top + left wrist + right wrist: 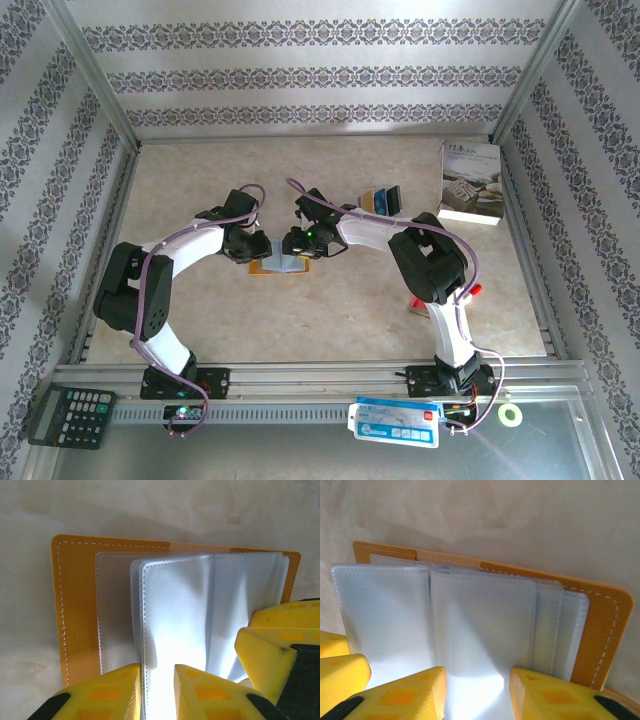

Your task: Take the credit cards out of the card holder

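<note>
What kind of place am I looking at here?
Probably a robot test booth dressed like a room, not a real home: wallpapered panels on a bare metal frame, two robot arms bolted at the edge of the table, and props such as a calculator and a book.

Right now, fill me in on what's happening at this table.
Both arms are working the open card holder, lying flat on the table. The left gripper and the right gripper each straddle a clear sleeve; whether they are clamped is unclear. A few cards lie farther back, near the white book.
</note>
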